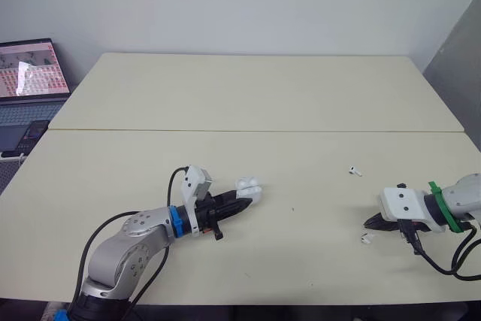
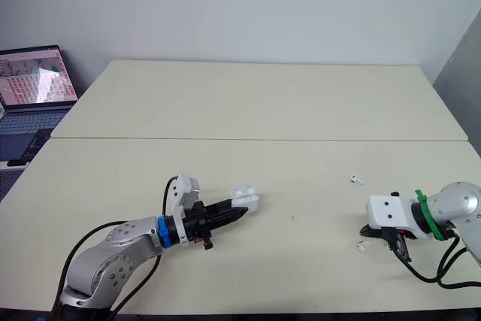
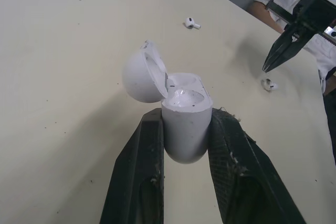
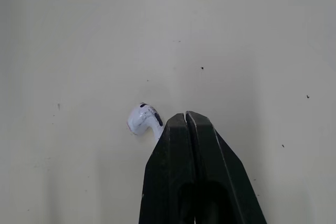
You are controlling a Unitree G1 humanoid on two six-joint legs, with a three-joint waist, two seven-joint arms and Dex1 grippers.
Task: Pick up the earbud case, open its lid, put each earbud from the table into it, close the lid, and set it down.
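The white earbud case [image 3: 184, 119] is held just above the near left part of the table, lid hinged open and both wells empty. My left gripper [image 1: 244, 199] is shut on its lower body. One white earbud [image 4: 140, 119] lies on the table at the near right. My right gripper [image 4: 186, 116] is shut, its joined tips right beside and slightly above that earbud [image 1: 365, 239], with the stem partly hidden behind them. A second earbud [image 1: 355, 171] lies farther back on the right, apart from both grippers.
Two cream tables [image 1: 255, 95] join along a seam across the middle. An open laptop [image 1: 30, 73] and a dark device [image 1: 30, 137] sit off the far left edge. A grey panel [image 1: 462, 58] stands at the right.
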